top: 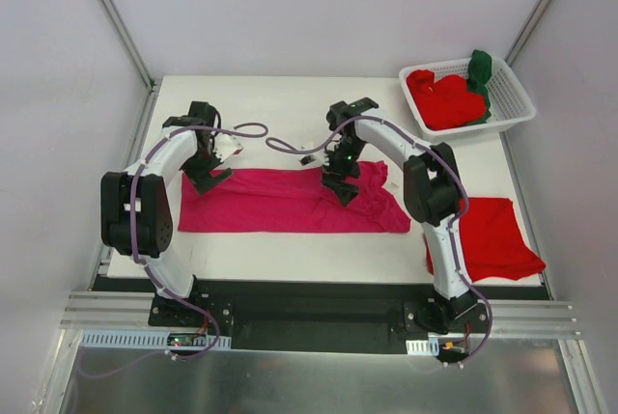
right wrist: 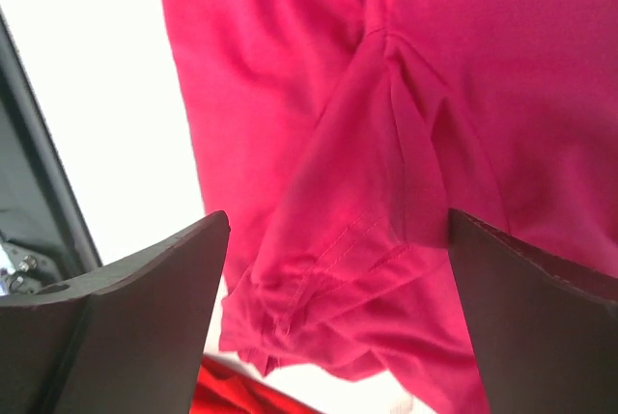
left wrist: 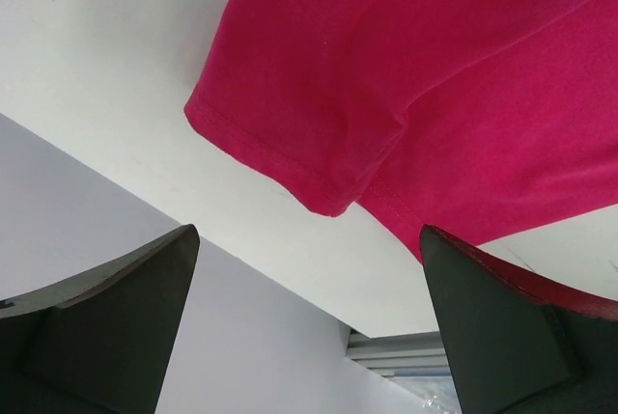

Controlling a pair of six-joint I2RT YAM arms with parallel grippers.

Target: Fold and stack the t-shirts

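The pink shirt (top: 290,200) lay flat across the middle of the table (top: 290,105), drawn into a long band running left to right, its right end rumpled. The left gripper (top: 207,176) stood over the band's left end, jaws spread wide and holding nothing; its wrist view showed a hemmed corner ahead of the fingers (left wrist: 126,308), clear of them. The right gripper (top: 343,187) stood over the band's right part, jaws likewise spread, with a bunched sleeve (right wrist: 357,240) in the gap (contact could not be confirmed). A red shirt (top: 494,235) lay at the table's near right, partly behind the right arm. The basket (top: 517,105) at the far right corner held red shirts (top: 444,100) and a green shirt (top: 481,69).
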